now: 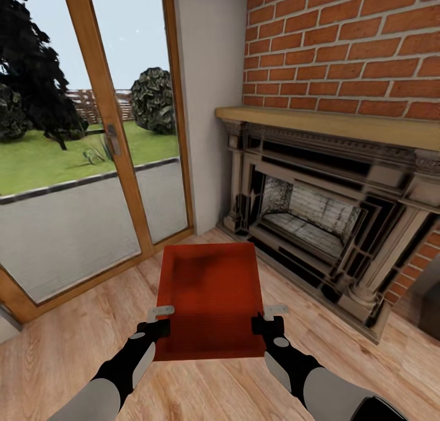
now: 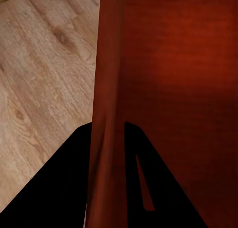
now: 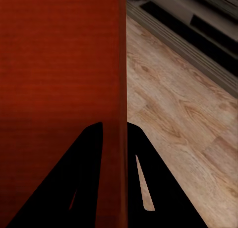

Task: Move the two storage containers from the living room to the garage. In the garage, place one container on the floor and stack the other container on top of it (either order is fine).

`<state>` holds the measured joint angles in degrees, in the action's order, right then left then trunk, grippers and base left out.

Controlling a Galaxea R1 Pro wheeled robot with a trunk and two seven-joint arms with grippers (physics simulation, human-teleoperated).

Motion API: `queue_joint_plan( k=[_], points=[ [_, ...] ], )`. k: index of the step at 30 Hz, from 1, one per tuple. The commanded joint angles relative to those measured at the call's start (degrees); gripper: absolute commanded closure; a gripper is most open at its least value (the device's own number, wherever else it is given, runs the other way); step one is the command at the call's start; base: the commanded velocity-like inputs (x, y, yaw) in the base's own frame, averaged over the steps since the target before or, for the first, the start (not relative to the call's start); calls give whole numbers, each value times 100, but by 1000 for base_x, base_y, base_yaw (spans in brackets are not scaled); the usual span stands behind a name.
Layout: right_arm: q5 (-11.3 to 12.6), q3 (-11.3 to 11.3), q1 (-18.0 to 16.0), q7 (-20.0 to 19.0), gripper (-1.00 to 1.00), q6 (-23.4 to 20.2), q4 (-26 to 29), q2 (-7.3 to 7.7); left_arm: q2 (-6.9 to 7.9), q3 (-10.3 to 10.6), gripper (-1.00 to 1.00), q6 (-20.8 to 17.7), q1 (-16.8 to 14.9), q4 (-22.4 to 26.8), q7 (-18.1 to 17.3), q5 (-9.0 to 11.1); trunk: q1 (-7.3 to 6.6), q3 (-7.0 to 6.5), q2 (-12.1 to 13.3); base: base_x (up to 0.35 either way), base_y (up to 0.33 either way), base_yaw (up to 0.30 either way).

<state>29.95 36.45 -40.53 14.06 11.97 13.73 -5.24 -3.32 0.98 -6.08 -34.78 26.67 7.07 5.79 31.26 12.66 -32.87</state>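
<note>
An orange-red open-top storage container (image 1: 209,296) is held above the light wood plank floor of the living room, in front of me. My left gripper (image 1: 160,314) is shut on its left wall, and my right gripper (image 1: 266,313) is shut on its right wall. In the left wrist view the thin container wall (image 2: 106,114) runs between the two dark fingers (image 2: 59,188). The right wrist view shows the same: the wall (image 3: 116,114) is pinched between dark fingers (image 3: 148,188). The container looks empty.
A red brick fireplace (image 1: 318,219) with a wooden mantel (image 1: 330,124) stands at the right. Glass doors (image 1: 91,164) with wooden frames fill the left, showing a lawn outside. Wood plank floor (image 1: 79,341) lies under the container.
</note>
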Motion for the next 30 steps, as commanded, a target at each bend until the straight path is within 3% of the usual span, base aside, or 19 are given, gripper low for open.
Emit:
queue_joint_plan(
  k=[1, 30],
  points=[
    [125, -197, -7, 255, 100, 51, -257, 5, 367, -80, 100, 127, -2, 33, 243, -43, 2, 0, -8, 0, 0, 0],
    [134, -200, -7, 255, 100, 52, -265, 5, 367, -80, 100, 126, -2, 31, 243, -43, 2, -266, -8, 0, 0, 0]
  ],
)
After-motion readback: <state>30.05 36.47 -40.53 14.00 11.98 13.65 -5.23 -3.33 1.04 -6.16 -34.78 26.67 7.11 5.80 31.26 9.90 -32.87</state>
